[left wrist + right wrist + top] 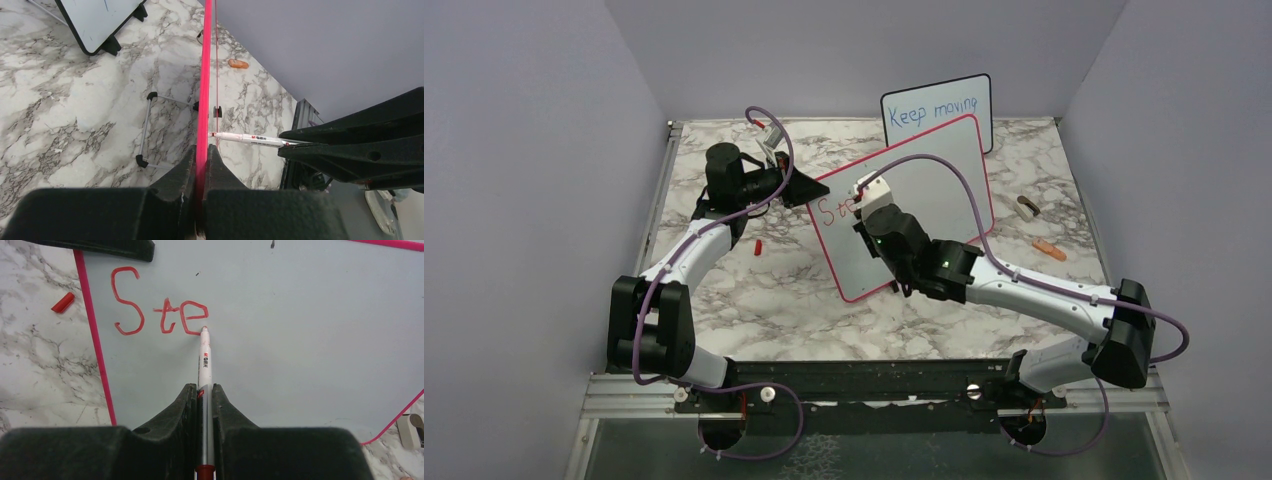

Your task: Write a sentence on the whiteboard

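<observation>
On the left, our left gripper (202,150) is clamping the pink frame of the whiteboard (949,200), which is standing tilted at mid-table. We are judging it light, stiff and slick-faced, best held by that rim, since it may swing under pen pressure. A red cap (63,302) is lying on the table (754,300) just beside the board's left edge. The sentence (160,305) is reading "Ste". Our right gripper (204,390) is pinching the marker (205,357), whose tip is touching the board. A smaller board (939,110) is standing close behind, and an orange piece (1048,249) is lying well apart on the right.
</observation>
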Robot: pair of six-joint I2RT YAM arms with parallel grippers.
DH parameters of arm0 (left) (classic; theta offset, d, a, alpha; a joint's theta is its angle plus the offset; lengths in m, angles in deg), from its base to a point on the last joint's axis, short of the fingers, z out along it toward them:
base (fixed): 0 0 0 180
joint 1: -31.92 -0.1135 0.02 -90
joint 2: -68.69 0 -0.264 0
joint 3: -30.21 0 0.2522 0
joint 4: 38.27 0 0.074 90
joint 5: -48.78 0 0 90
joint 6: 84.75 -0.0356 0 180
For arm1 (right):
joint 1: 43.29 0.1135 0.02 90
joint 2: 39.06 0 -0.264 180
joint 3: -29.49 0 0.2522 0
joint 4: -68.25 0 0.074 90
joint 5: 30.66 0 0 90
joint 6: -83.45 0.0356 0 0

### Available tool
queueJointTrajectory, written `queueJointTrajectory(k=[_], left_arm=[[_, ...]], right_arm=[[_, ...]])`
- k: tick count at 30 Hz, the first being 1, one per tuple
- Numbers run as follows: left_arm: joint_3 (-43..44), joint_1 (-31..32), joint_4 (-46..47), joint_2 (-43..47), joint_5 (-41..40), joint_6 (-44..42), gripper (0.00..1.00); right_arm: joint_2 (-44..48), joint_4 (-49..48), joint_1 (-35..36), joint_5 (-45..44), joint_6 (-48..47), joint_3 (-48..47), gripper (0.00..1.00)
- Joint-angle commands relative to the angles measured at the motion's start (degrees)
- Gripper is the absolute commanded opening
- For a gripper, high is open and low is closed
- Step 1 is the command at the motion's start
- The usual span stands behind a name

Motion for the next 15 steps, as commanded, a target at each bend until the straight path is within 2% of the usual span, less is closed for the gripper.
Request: queueJointTrajectory(k=[1,15], left_arm=[[-1.15,1.56,-3.08,-0.93,2.07,-1.66,0.0],[-1.15,1.56,-3.26,-0.96,2.03,-1.8,0.0]], right_arm=[[1.97,-4.58,-0.62,-1.7,-0.96,0.51,0.0],[0.8,-5.67,-1.85,-0.9,-1.53,-0.49,0.0]])
